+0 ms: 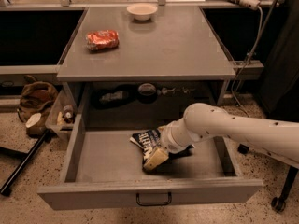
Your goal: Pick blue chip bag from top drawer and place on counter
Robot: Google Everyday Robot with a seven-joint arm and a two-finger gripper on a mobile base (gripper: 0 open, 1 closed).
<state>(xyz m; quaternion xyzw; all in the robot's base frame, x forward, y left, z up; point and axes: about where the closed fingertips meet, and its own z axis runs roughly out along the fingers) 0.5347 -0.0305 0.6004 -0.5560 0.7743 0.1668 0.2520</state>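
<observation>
The gripper rests on the blue chip bag in the top drawer, just past the front edge of the counter. I cannot tell if it grips. Bare drawer floor lies to the left.

Glossy blue chip bag, end effector in matt metal drawer

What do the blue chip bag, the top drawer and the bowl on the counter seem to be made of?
The blue chip bag: thin glossy film, probably plastic, judging by crinkles and shine; the gripper is at it inside the drawer. The top drawer: matte grey, thin flat walls, probably painted metal. The bowl: smooth, pale; ceramic or plastic, unclear which.
</observation>
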